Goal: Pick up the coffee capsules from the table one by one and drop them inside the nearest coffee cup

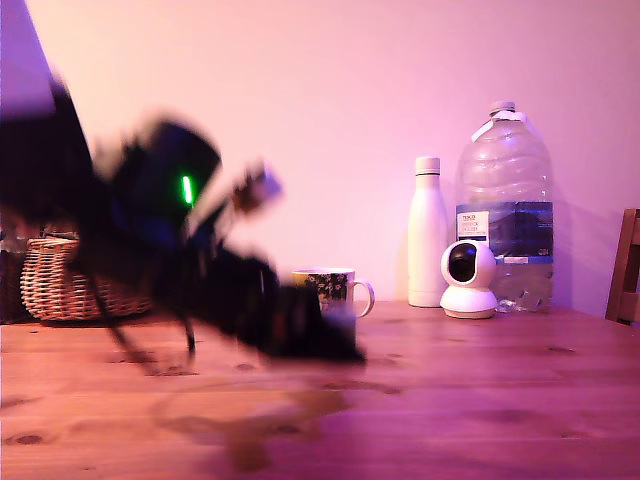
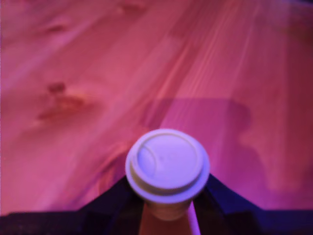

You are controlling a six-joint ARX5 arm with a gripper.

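Gripper (image 2: 167, 208): pinched on 1 coffee capsule (image 2: 167, 165), held above the table (image 2: 234, 63).
Coffee cup (image 1: 335, 287): seen just behind the blurred arm.
Open room: bare wood all around.

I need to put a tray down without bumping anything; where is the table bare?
Bare: the front of the table, and the stretch before the small camera. Crowded: the back edge, basket to mug, white bottle and water jug.

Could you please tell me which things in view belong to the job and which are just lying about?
Job: pale-topped grey coffee capsule, held in the tool; printed ceramic mug; brown wooden table.
Lying about: wicker basket; white bottle; clear water jug; white camera.
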